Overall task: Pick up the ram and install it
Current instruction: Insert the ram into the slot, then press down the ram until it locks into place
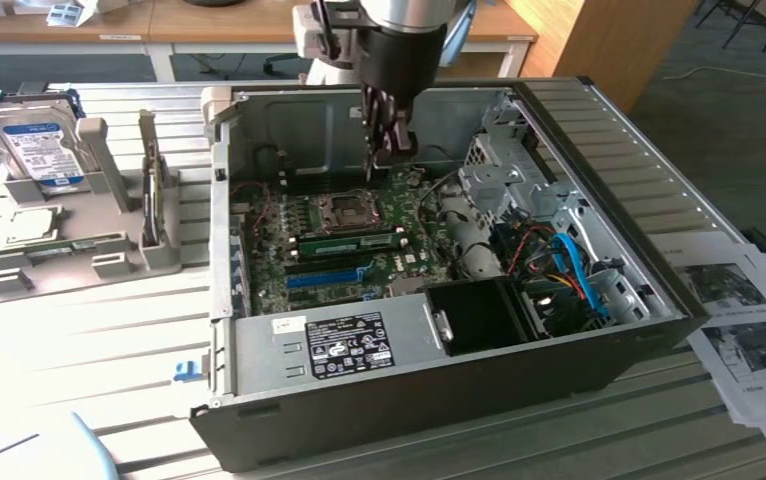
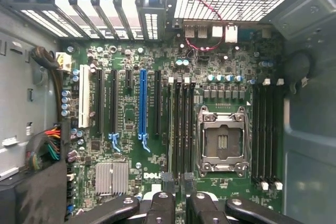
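Status: near done, by my read. The green ram (image 1: 350, 243) stands on edge in a black slot on the motherboard (image 1: 410, 262), inside the open case (image 1: 597, 130), with its pale label facing the exterior camera. It sits at 6 o'clock of the CPU socket (image 1: 352, 208) and at 1 o'clock of the blue slot (image 1: 323, 277). It looks level along its length. I can't tell whether the end latches are clipped, so full seating is my open item.

The gripper (image 1: 390, 152) hangs above the board with its jaws parted a little and nothing between them. In the wrist view the fingertips (image 2: 167, 181) are bare and the board shows through the gap. I judge pickup, placing and release as done.

In the exterior view the ram is at 7 o'clock of the gripper, below it and apart, with no contact. The wrist view puts the fingertips in line with the bank of black memory slots (image 2: 181, 124) just beside the socket.

Side note: the gray fixture (image 1: 116, 262) at 9 o'clock of the case holds the hard drive (image 1: 39, 150) and a thin greenish strip (image 1: 70, 248). It may be a spare stick, I can't tell.
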